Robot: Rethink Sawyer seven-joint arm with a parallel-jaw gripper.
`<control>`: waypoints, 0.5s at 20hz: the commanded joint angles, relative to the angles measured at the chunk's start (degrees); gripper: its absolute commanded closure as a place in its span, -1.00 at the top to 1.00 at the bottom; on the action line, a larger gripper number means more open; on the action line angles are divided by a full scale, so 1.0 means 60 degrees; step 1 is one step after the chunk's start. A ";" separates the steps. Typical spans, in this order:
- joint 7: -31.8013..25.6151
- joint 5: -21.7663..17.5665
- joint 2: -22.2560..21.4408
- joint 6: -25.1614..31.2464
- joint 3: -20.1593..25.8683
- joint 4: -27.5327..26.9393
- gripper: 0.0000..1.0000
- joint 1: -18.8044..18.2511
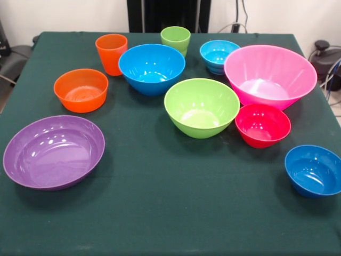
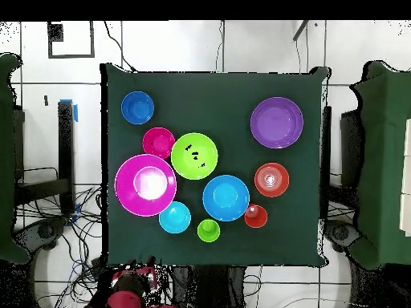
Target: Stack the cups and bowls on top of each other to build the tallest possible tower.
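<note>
All pieces stand upright on the dark green table (image 1: pixel 170 208). At the back are the orange cup (image 1: pixel 111 53) and the light green cup (image 1: pixel 176 40), with the large blue bowl (image 1: pixel 152 68) between them and a small blue bowl (image 1: pixel 218 55) to the right. The huge pink bowl (image 1: pixel 269 74) is at the right, the lime green bowl (image 1: pixel 201 106) in the middle, and the red bowl (image 1: pixel 262 125) beside it. The orange bowl (image 1: pixel 81 89) and the purple bowl (image 1: pixel 53 151) are at the left. Another small blue bowl (image 1: pixel 314 170) sits at the front right. No gripper shows.
In the overhead view the red arm (image 2: pixel 128 295) is drawn back off the table's bottom edge, near the pink bowl (image 2: pixel 145 184) side. Cables lie on the floor at the left. Dark chairs stand at both sides of the table.
</note>
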 commanded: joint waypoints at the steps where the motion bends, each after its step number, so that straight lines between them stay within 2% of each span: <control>1: 0.0705 -0.0425 0.0108 0.0730 0.0221 0.0060 1.00 -0.0020; 6: 0.0672 -0.0292 -0.0092 0.0828 0.0244 0.0258 1.00 -0.0029; 10: 0.0712 -0.0076 -0.0731 0.1102 0.0084 0.0728 1.00 0.0158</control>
